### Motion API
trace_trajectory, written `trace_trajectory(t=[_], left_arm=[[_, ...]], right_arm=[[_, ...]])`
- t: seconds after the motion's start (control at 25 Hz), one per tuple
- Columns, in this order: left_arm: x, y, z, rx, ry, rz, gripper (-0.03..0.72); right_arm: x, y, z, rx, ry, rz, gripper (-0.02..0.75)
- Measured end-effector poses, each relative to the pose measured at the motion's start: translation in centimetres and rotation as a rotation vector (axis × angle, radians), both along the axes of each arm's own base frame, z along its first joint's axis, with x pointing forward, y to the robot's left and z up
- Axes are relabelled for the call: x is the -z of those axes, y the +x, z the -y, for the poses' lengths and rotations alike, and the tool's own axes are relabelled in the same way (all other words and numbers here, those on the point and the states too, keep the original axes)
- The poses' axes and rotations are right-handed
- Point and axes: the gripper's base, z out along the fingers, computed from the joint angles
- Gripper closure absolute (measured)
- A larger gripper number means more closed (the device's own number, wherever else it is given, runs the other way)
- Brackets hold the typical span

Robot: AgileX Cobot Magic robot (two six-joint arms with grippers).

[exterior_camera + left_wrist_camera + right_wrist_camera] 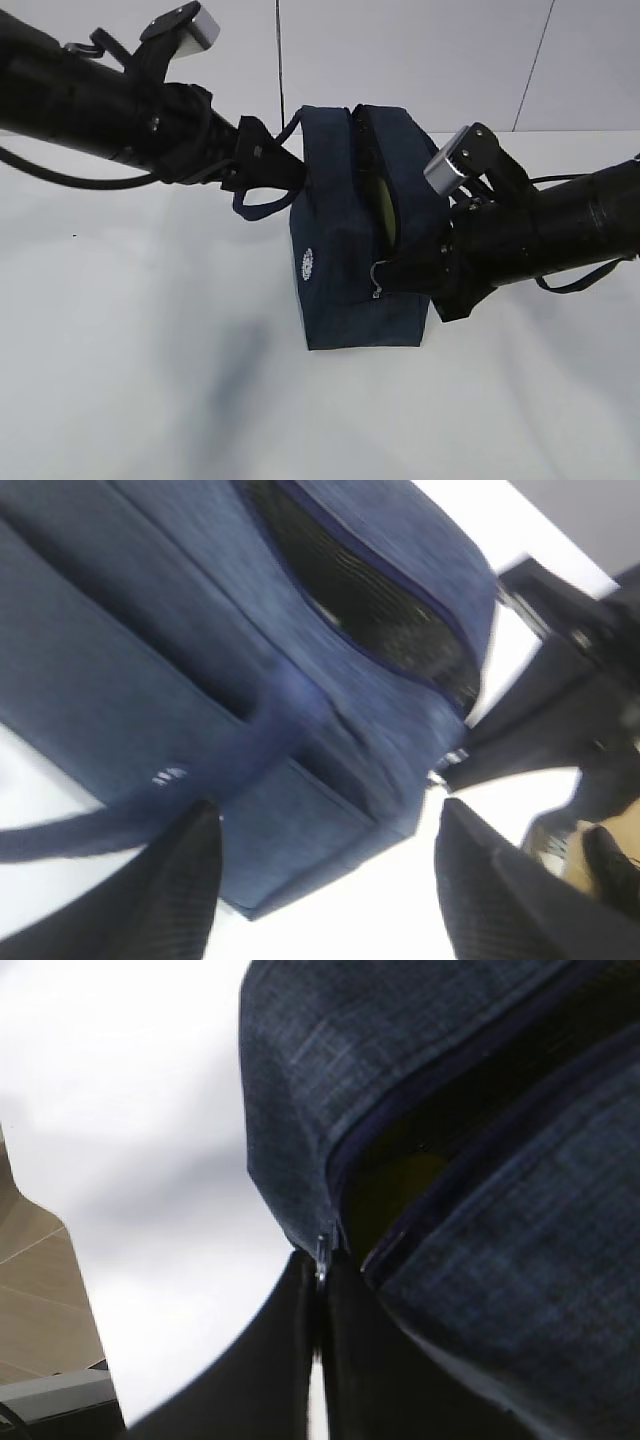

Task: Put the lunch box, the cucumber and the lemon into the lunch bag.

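Observation:
The navy lunch bag (345, 270) stands in the middle of the table, its top zipper partly open. It also shows in the left wrist view (150, 660) and the right wrist view (520, 1290). A yellowish-green patch (386, 215) shows through the opening, also in the right wrist view (415, 1175); I cannot tell which item it is. The lunch box, cucumber and lemon are otherwise hidden. My right gripper (320, 1265) is shut on the metal zipper pull (322, 1248) at the bag's front end (378, 285). My left gripper (325, 815) is open beside the bag's left wall (295, 175), with a handle loop (262, 200) hanging at it.
White table (150, 380) all around the bag, with a pale wall behind. Both black arms (90, 105) reach in from the sides, close to the bag.

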Motion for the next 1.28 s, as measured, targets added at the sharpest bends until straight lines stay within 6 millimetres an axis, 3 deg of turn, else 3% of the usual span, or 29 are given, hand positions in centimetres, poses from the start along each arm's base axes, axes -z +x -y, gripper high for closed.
trace_trajectory(t=[0.28,0.56,1.12,1.28], left_arm=[[2.4,-2.1,-0.5,0.073,-0.015,0.003,0.207],[3.2,-4.1,1.5,0.21,0.008,0.076,0.207],[5.9,-3.2,2.5,0.174,0.001,0.044,0.209],[5.9,-3.1,2.6,0.152,-0.026,0.034,0.288]], right_arm=[[0.0,0.0,0.0,0.005,-0.002,0.0,0.737],[0.0,0.0,0.0,0.007,-0.003,0.0,0.737],[0.0,0.0,0.0,0.004,0.001,-0.004,0.737],[0.0,0.0,0.0,0.004,0.001,-0.004,0.737]])
